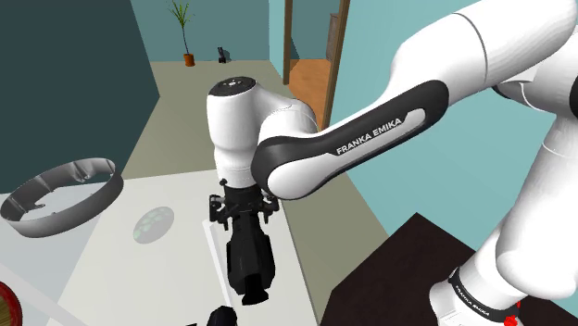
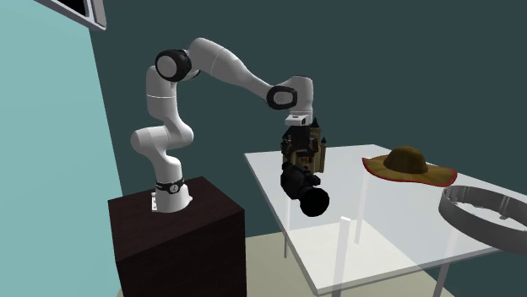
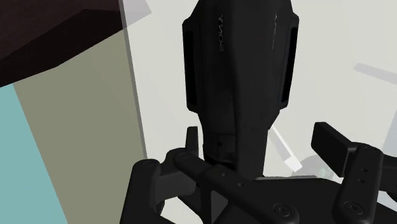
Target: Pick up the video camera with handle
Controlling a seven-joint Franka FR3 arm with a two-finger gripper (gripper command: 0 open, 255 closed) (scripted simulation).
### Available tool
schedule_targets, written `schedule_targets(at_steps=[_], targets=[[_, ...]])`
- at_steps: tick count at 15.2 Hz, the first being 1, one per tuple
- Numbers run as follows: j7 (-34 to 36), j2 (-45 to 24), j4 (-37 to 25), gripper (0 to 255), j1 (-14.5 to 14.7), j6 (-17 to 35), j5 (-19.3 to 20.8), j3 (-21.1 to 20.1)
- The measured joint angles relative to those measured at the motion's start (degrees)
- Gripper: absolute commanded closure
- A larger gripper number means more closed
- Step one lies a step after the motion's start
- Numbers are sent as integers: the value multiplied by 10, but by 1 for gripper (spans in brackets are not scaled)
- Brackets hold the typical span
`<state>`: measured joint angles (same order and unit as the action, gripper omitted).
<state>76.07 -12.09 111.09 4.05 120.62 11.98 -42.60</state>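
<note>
The video camera (image 1: 248,259) is black and hangs above the white table (image 1: 139,269) near the edge beside the stand, its lens toward the shoulder view's bottom. My gripper (image 1: 243,206) points down right over the camera's rear, where the handle frame is. In the second exterior view the gripper (image 2: 302,139) sits on top of the camera (image 2: 302,179), whose lens tilts down toward the table (image 2: 388,219). The wrist view shows the camera body (image 3: 238,70) stretching away from the gripper (image 3: 261,145), whose fingers stand apart either side of the handle frame. I cannot tell whether they touch it.
A grey ring-shaped object (image 1: 65,194) rests at the table's far side, with a small round disc (image 1: 151,222) between it and the camera. A brown hat with a red rim (image 2: 410,163) lies farther along the table. The dark stand (image 2: 177,245) is close beside the table.
</note>
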Motion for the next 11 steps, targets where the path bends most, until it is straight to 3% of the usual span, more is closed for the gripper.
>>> schedule_targets(at_steps=[5, 6, 11], targets=[[14, -19, 17, 0, 6, 31, 19, 6], [15, -21, 19, 255, 6, 33, 20, 7], [17, -22, 20, 255, 7, 36, 22, 7]])
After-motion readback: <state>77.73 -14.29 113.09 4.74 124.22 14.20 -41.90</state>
